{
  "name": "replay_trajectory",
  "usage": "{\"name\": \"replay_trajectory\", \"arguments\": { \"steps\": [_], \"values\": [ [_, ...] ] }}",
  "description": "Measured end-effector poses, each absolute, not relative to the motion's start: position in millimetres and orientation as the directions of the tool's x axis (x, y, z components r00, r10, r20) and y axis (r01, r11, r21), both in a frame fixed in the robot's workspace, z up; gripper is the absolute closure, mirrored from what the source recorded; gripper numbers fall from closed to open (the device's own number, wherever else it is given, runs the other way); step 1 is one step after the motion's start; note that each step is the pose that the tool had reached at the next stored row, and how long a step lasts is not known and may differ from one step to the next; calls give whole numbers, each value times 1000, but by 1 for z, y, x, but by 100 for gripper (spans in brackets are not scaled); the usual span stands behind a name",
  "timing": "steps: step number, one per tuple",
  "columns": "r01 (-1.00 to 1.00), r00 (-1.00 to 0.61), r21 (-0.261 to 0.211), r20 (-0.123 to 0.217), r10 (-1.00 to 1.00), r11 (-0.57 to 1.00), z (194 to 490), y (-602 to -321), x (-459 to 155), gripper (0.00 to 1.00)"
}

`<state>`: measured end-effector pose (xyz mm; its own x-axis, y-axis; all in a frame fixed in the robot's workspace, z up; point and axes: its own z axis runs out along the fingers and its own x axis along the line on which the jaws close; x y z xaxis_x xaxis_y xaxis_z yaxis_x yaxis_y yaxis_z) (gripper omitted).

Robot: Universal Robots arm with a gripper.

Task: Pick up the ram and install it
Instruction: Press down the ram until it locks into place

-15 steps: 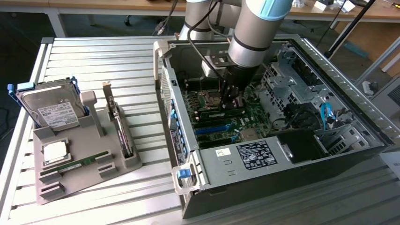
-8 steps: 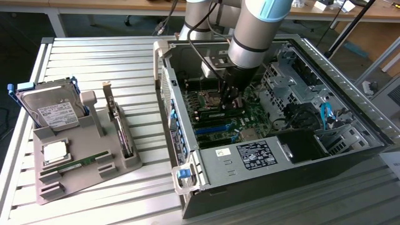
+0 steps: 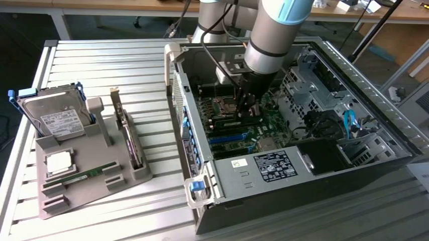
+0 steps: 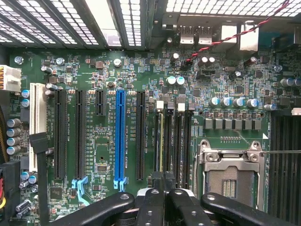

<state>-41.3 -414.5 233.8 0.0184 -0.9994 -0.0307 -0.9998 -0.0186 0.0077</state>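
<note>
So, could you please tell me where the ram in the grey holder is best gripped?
Probably the middle of the ram along its upper long edge, pinching its two flat faces and coming straight down. It sits lengthwise in the grey holder, whose blocks seem to crowd its ends.

A pale table point(image 3: 94, 55) topped with long ribbed slats fills the foreground, lit evenly by soft, bright light. Behind it, along the far edge, stands a wooden workbench point(image 3: 120, 6) on grey metal legs over a dark floor point(image 3: 27, 30). At the exterior view's right, black slanted poles point(image 3: 375, 25) and a light frame stand beside the table.
</note>
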Motion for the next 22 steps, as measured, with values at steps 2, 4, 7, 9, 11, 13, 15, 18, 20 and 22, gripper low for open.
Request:
{"name": "replay_trajectory", "arguments": {
  "steps": [2,4,7,9,11,13,15,18,20,22],
  "values": [
    [-1000,18,8,-31,-999,-19,233,-415,-41,89],
    [-1000,18,8,-30,-999,-19,233,-415,-41,89],
    [-1000,18,8,-31,-999,-19,231,-415,-41,89],
    [-1000,18,8,-30,-999,-19,229,-415,-41,89],
    [-1000,18,8,-30,-999,-19,228,-415,-41,89],
    [-1000,18,8,-30,-999,-19,228,-415,-41,89],
    [-1000,18,7,-32,-999,-19,231,-414,-41,89],
    [-1000,18,8,-31,-999,-19,242,-414,-41,89],
    [-1000,18,8,-31,-999,-19,251,-414,-41,89],
    [-1000,18,8,-31,-999,-19,259,-414,-41,89]
  ]
}}
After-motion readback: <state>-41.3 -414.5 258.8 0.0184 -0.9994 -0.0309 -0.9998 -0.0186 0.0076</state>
